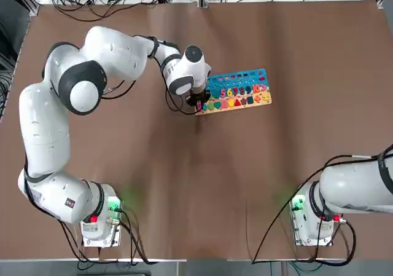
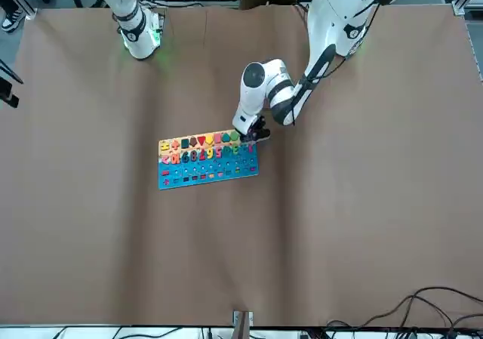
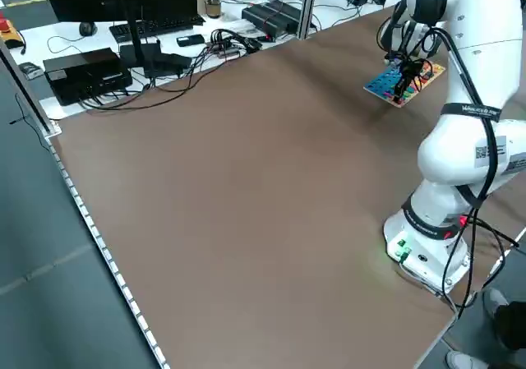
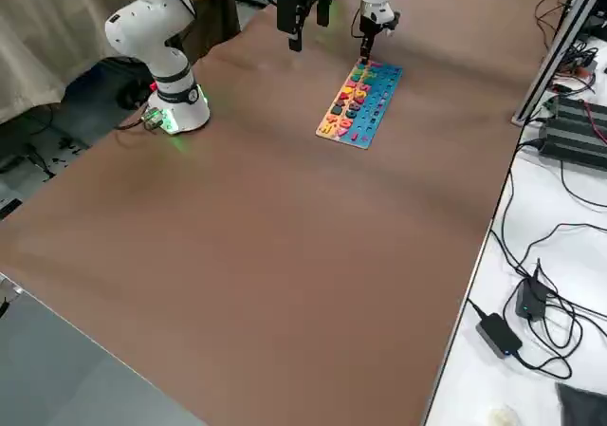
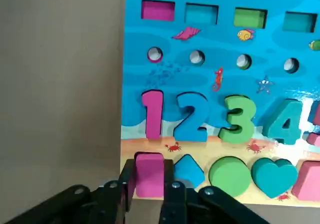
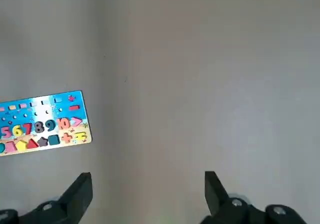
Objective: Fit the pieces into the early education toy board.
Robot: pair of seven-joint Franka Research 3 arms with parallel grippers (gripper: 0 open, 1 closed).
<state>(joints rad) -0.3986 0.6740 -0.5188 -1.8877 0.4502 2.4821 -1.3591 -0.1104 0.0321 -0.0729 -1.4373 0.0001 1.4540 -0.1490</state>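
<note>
Pink piece [image 5: 149, 175] sits clamped between left fingers [image 5: 126, 181] at the board's [image 5: 220, 74] corner.

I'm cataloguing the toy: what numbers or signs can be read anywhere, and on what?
"1", "2", "3", "4": numeral pieces on the toy board.
"5 6 7 8 9 10": numeral row on the same board.
"+": orange-red piece on the tan strip.
Label on the left arm: too small to read.

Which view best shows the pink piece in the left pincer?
The left wrist view: the pink piece fills the gap of the left pincer, gripped at the corner of the toy board. In the top, front and side views the arm hides it or leaves it a speck.
</note>
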